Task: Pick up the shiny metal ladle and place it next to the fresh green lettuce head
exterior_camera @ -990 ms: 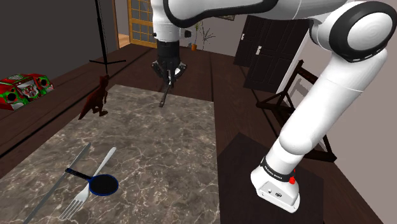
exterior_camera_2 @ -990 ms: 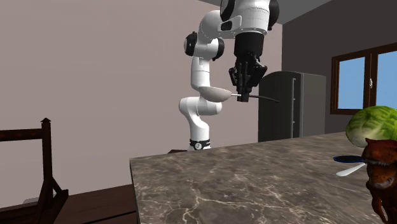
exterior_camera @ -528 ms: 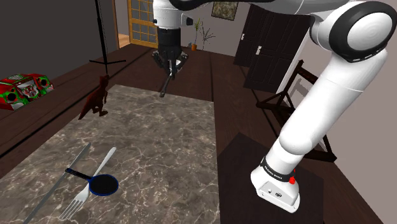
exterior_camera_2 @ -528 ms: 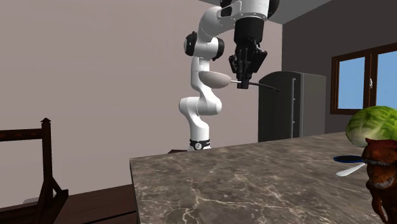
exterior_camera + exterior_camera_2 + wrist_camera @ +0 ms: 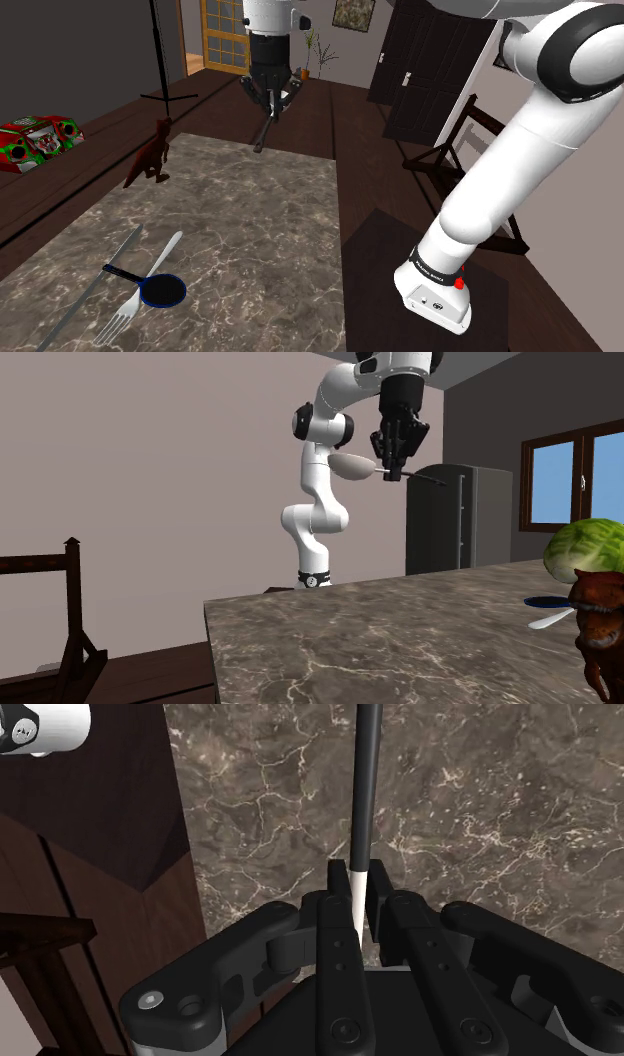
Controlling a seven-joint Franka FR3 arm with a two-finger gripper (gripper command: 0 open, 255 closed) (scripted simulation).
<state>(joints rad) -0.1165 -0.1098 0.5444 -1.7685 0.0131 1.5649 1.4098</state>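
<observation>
High above the marble table point(image 5: 250, 230), my black gripper point(image 5: 392, 473) is shut on a metal ladle point(image 5: 350, 465), whose pale bowl points to the second exterior view's left and whose dark handle points right. In the shoulder view the gripper point(image 5: 268, 113) hangs over the table's far edge, and the ladle point(image 5: 262, 138) juts down below the fingers. In the wrist view the fingers point(image 5: 337, 896) clasp the ladle point(image 5: 365, 784) near its pale end, with marble below. The green lettuce head point(image 5: 590, 552) sits at the second exterior view's right edge, well below the gripper.
A reddish-brown dinosaur figure point(image 5: 150, 155) stands at the table's left edge, in front of the lettuce in the second exterior view. A fork point(image 5: 125, 312), a knife point(image 5: 90, 290) and a small blue-rimmed pan point(image 5: 160, 290) lie on the near part. A dark chair point(image 5: 70, 612) stands beside the table.
The gripper has risen with the ladle clasped in it and drifted toward the second exterior view's right. Nothing on the table has moved.
</observation>
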